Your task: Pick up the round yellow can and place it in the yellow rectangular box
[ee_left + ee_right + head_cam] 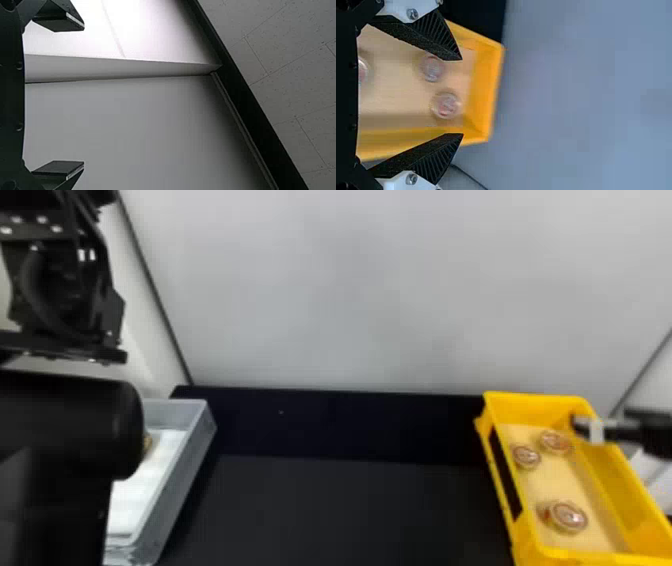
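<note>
Left arm (75, 425) looms closest, gripper (84, 96) spread; right gripper (582, 427), also spread, hangs over yellow box (535, 409) holding three cans (567, 516).

The box (610, 475) is yellow, rectangular and open at the top, standing upright on the robot's right, its long sides running away from the robot. A long dark opening cuts through its left wall, and its bottom is flat and tan. Three round cans lie inside on that bottom, apart from one another, lids up. The near can (567, 517) sits alone, well apart from the others, with a bit of gold side below its lid. The left can (526, 457) and the far can (555, 441) sit close together toward the far end — all three lids reddish and pale, with a shiny rim.
</note>
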Controlling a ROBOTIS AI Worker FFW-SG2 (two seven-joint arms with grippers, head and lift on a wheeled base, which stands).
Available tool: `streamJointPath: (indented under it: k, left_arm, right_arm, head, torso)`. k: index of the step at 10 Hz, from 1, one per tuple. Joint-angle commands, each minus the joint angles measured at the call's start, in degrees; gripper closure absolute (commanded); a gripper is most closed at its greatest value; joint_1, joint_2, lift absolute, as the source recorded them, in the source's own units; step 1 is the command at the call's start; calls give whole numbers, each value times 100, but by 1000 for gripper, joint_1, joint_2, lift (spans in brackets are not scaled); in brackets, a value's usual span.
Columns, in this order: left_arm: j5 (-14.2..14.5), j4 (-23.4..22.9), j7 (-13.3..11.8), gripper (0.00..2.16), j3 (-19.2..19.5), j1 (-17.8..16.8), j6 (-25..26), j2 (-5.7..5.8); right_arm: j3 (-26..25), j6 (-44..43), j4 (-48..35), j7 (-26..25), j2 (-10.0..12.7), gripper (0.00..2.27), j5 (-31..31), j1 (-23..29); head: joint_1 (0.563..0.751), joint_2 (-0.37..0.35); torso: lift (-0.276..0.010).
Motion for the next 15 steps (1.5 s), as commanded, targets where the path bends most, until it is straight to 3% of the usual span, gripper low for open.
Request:
streamJointPath:
  k: [1,4,5,6,7,8,9,15]
  left_arm:
    - [-6,0,1,65,24,41,1,-18]
    - [-23,0,10,65,59,102,27,-53]
    - [-41,8,36,65,68,128,1,-88]
    - [-41,8,36,65,94,146,10,-123]
    - [-41,-18,10,65,94,137,63,-79]
    - [-58,-62,10,65,112,172,98,-53]
    - [-50,-53,10,65,94,190,107,-62]
    - [-41,17,27,65,-11,190,89,-9]
  right_arm:
    - [226,19,-1709,-584,160,121,53,25]
    - [630,-746,-2817,-2070,635,145,-149,113]
    - [964,-1212,-3089,-2484,626,160,-61,105]
    - [1430,-1748,-3256,-2914,626,171,546,96]
    - [1799,-2364,-3388,-3336,705,186,1627,175]
    - [1746,-3428,-3370,-3776,705,194,1803,324]
    - [1808,-3797,-3344,-4259,679,199,1829,359]
    - [1931,-3947,-3212,-4329,705,234,1856,342]
  head:
    - [663,54]
    - [663,54]
    - [663,54]
    - [663,54]
    - [663,54]
    - [663,54]
    - [663,54]
    - [663,54]
  torso:
    - [-10]
    - [-10]
    - [-10]
    - [-10]
    - [-10]
    - [-10]
    - [-10]
    - [-10]
